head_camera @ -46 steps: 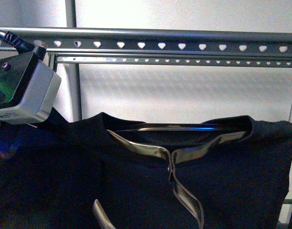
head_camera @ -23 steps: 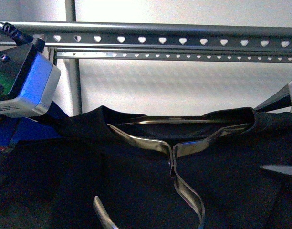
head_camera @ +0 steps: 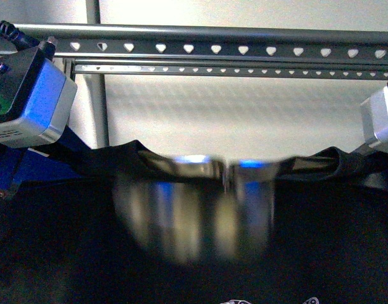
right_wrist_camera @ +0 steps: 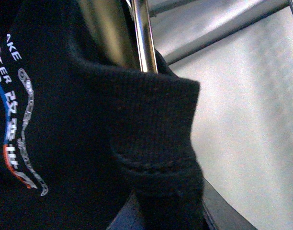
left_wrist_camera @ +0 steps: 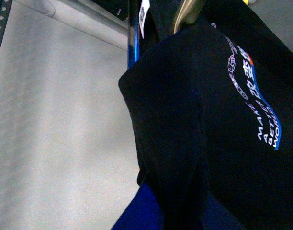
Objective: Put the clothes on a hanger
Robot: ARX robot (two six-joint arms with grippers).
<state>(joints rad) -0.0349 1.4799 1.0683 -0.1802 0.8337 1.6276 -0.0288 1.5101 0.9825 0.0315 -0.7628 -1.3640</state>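
The black T-shirt hangs spread across the lower front view, held up at both shoulders. A shiny metal hanger shows blurred in its neck opening. My left gripper is shut on the T-shirt's shoulder fabric; its camera block sits at upper left. My right gripper is shut on the T-shirt's other shoulder hem; its block shows at the right edge. The white, blue and orange print shows in both wrist views. The hanger's metal passes inside the shirt.
A grey perforated rack rail runs across the top, with a thinner rail just under it and an upright post at left. A white wall lies behind.
Both arms have risen, lifting the T-shirt's shoulders. The right arm's block has come into view. The hanger has moved and is now motion-blurred in the neck opening.
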